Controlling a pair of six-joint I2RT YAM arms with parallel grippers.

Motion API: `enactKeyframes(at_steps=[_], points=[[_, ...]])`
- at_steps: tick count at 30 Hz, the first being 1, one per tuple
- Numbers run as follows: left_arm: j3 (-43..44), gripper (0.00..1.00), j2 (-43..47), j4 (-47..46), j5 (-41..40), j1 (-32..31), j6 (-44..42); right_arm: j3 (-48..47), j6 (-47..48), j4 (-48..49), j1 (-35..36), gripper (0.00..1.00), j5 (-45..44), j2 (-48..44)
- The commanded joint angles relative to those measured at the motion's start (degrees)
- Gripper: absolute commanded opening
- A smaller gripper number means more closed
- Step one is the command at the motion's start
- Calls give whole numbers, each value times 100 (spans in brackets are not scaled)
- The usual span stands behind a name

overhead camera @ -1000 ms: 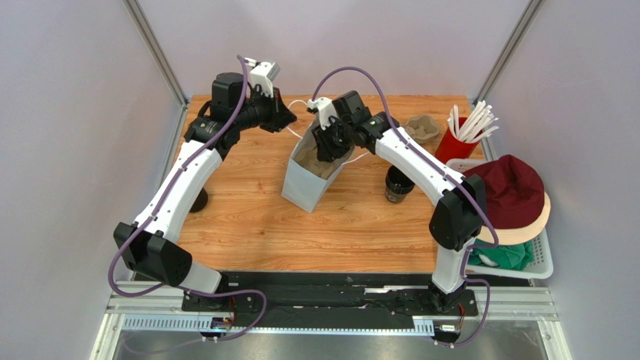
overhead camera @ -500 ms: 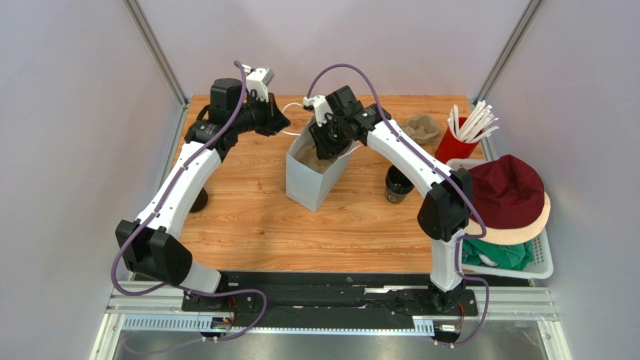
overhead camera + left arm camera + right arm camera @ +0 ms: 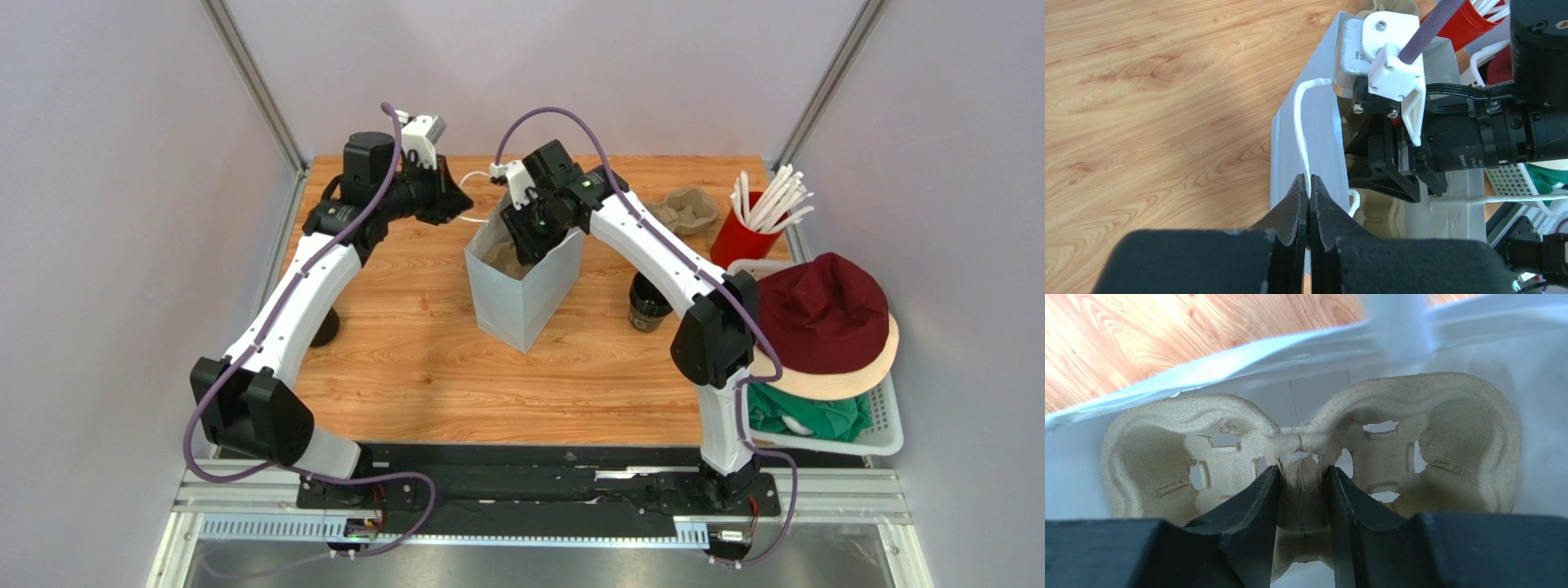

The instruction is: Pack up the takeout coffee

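The takeout coffee (image 3: 646,301), a small black cup, stands on the table right of the white paper bag (image 3: 525,294), partly behind my right arm. My left gripper (image 3: 456,200) is shut on the bag's white handle (image 3: 1303,122), pinched between the fingertips of that gripper (image 3: 1309,179) in its wrist view. My right gripper (image 3: 534,237) reaches down into the bag's open mouth. In its wrist view this gripper (image 3: 1303,473) is part open around the middle ridge of a brown pulp cup carrier (image 3: 1438,447) inside the bag (image 3: 1315,386).
A second pulp carrier (image 3: 688,211) lies at the back right, next to a red cup of white straws (image 3: 746,233). A white basket (image 3: 886,431) with a maroon hat (image 3: 832,309) sits at the right edge. A dark round object (image 3: 326,326) stands under my left arm.
The bag stands more upright than before. My left gripper has drawn the handle a little to the left. My right gripper has shifted left with the carrier, inside the bag.
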State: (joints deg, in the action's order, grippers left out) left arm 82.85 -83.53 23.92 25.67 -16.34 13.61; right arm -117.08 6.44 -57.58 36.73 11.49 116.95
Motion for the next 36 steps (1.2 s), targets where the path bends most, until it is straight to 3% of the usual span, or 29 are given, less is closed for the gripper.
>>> enactKeyframes(at_steps=[1, 36], points=[[-50, 0, 3, -221, 184, 43, 72, -272, -37, -87, 45, 36, -94, 48], [-190, 0, -261, -362, 430, 78, 160, -553, 94, -754, 194, 37, -234, 390]])
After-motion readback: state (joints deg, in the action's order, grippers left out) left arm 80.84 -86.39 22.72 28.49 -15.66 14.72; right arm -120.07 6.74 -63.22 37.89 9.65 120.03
